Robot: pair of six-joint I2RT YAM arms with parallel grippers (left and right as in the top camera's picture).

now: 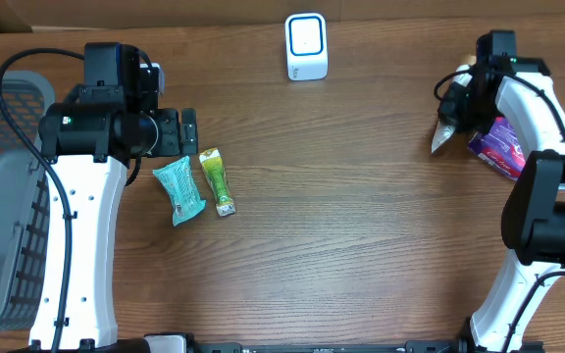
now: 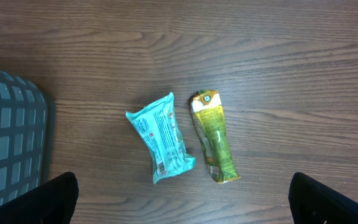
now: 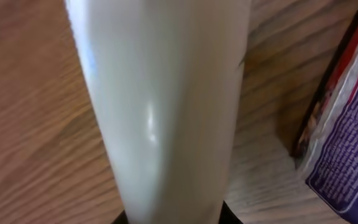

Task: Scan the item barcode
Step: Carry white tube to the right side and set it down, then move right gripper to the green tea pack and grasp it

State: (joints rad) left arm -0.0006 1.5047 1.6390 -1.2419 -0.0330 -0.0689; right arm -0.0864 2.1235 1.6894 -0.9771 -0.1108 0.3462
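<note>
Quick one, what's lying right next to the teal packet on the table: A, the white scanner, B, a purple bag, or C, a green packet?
C: the green packet lies close beside the teal packet, with nothing else near them.

Wide bare stretch of worktop (image 1: 361, 226) between the green packet (image 1: 218, 180) and the right arm (image 1: 547, 196), room enough for a pincer to pass. Open wood too in front of the scanner (image 1: 306, 46), standing alone at the far edge. On the left, teal packet (image 1: 179, 190) and green packet lying just beside each other, only a narrow gap between, just ahead of the wide-open left pincer (image 1: 190, 132). Basket (image 1: 13, 83) walling off the left side, left arm (image 1: 81, 226) reaching along its inner edge. On the right, purple packet (image 1: 498, 147) close beside the right pincer (image 1: 451, 116), clamped on a pale pouch (image 1: 442, 140); scant room there
</note>
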